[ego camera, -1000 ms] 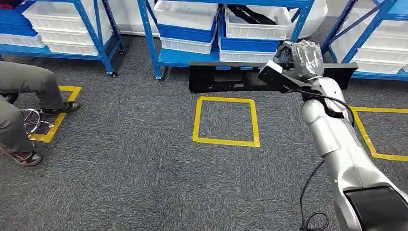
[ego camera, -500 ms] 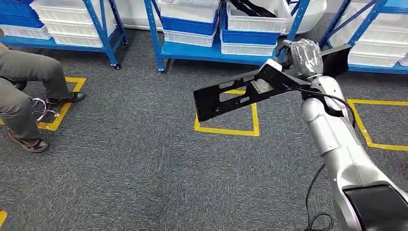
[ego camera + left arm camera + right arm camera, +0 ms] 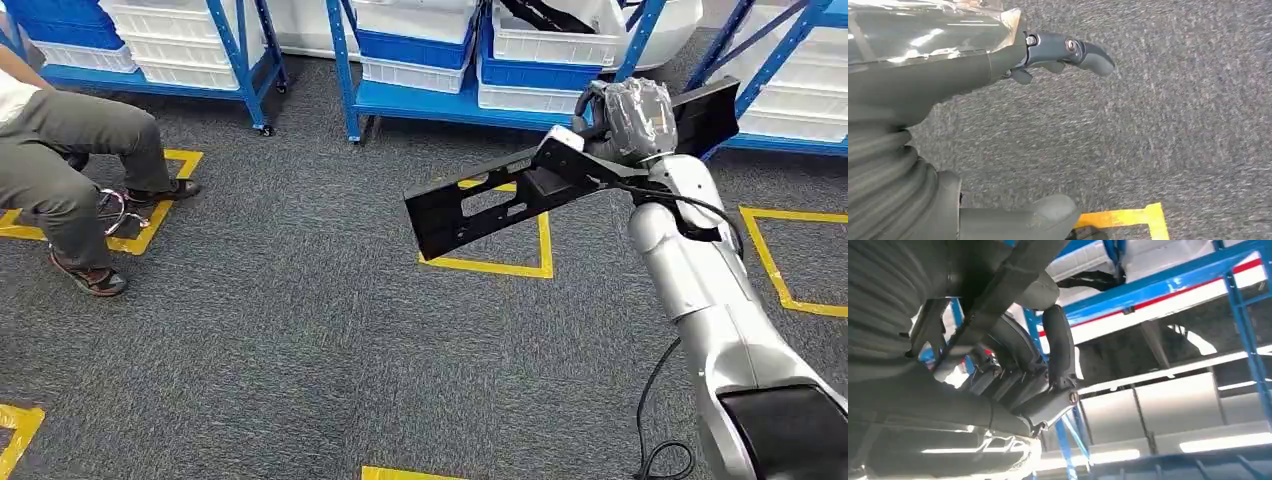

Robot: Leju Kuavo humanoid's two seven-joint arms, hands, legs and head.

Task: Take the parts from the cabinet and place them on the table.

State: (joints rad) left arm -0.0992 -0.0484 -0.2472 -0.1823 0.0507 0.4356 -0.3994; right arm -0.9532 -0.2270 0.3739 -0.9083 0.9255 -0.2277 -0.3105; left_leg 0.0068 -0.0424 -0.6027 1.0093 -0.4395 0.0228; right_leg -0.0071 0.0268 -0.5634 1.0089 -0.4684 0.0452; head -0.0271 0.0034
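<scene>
black part (image 3: 480, 205) now tilted, cam view shifted left

Grey carpet (image 3: 300, 350) w/ yellow tape squares (image 3: 495, 265), blue racks (image 3: 345, 70)

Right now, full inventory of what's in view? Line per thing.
part: one, black, long flat panel with cutouts, held tilted above the carpet
racks: blue, along the far side, count unclear as they run out of frame
bins: several, white and blue, stacked on the racks; one holds dark parts
floor tape: yellow squares on the grey carpet, several, partly cut off
person: one, grey trousers, dark shoes, at far left beside a chrome stool base
right hand: one, wrapped in clear film, grips the part
left hand: one, grey, hangs over carpet, holds nothing
</scene>
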